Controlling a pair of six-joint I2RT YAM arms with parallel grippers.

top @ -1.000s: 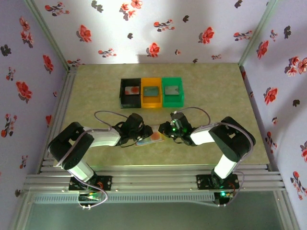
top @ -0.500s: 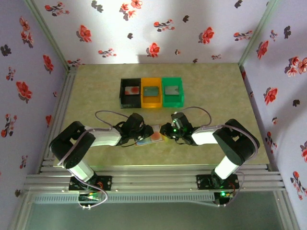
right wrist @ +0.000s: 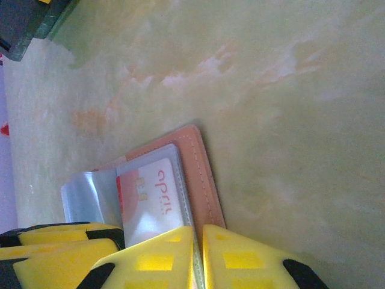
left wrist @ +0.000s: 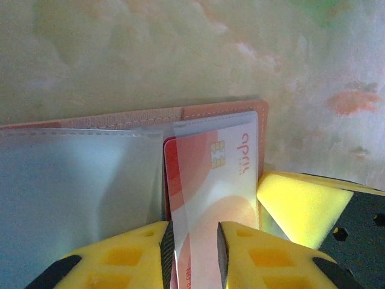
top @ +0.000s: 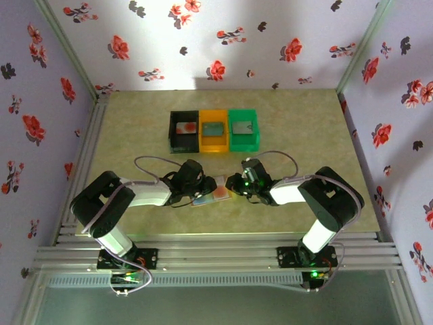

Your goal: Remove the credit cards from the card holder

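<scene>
One pale mottled counter (top: 135,128) carries everything. Two arms, left (top: 145,195) and right (top: 291,191), reach inward and meet near its front middle. Black (top: 183,145), orange (top: 213,147) and green (top: 243,144) bins stand touching in a row behind, well apart from the arms. Holder (top: 211,196) lies open between the arms, tan cover down, clear sleeves up. Left claw (left wrist: 194,232): fingers narrowly parted, open over the near end of the sleeved card (left wrist: 210,174). Right claw (right wrist: 198,232): fingers all but together, at the clear sleeve's outer edge. Card: red and white, chip showing, seated inside the sleeve beside the fold.
</scene>
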